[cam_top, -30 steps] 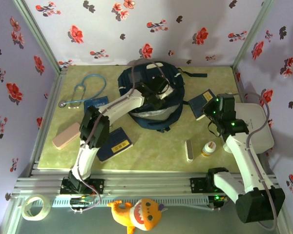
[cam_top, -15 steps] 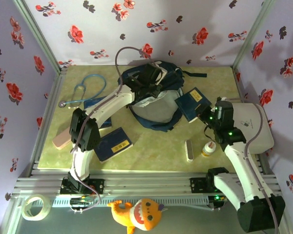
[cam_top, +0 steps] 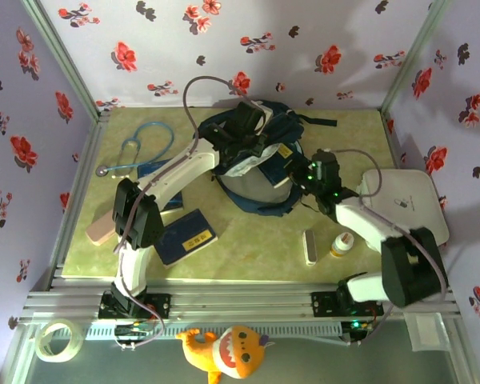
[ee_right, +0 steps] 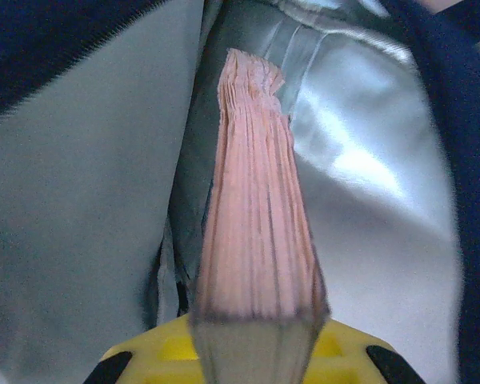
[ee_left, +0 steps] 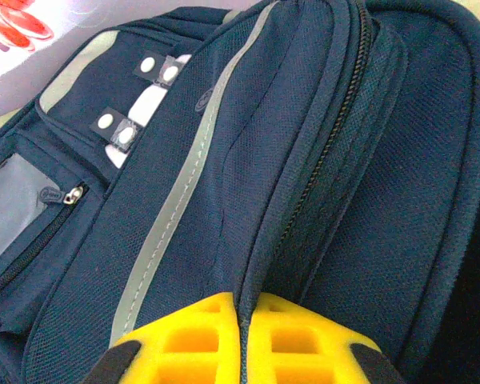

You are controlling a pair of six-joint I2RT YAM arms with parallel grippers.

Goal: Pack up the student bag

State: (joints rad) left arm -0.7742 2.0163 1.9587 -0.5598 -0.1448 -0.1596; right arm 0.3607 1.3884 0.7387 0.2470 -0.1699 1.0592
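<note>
We see the student bag [cam_top: 256, 190] lying at the back middle of the surface [cam_top: 248, 240]. Its mouth is pulled wide, so the pale grey lining shows.

The left tool [cam_top: 252, 146] reaches over the bag from the bag's left side and sits at its upper rim. From the left wrist we look down on its yellow fingers [ee_left: 184, 340], pressed together on a fold of the navy fabric right beside the zip. The grey stripe trim and the front pocket's patches lie to the left of that fold.

The right tool [cam_top: 296, 170] comes in from the bag's right side and pinches a blue-covered book [cam_top: 282, 154], which is tilted into the bag's mouth. From the right wrist we see the book's pinkish page edges standing up between the yellow fingers [ee_right: 344, 344]. The grey lining shows on both sides of the book and the navy rim at the far right. We cannot tell how deep the book sits.

To the left of the bag lies a stethoscope [cam_top: 140, 148], and further forward on that side a pink block [cam_top: 108, 222]. A second blue book [cam_top: 188, 236] lies in front of the bag and to its left, close to the left arm. To the right of the bag sits a white rounded case [cam_top: 408, 200]. In front of the bag and to its right, a small white oblong [cam_top: 310, 246] and a little bottle [cam_top: 342, 244] lie near each other but apart. Well in front of the bag, past the rail, we see a plush toy [cam_top: 224, 348] and a roll of tape [cam_top: 56, 340].
</note>
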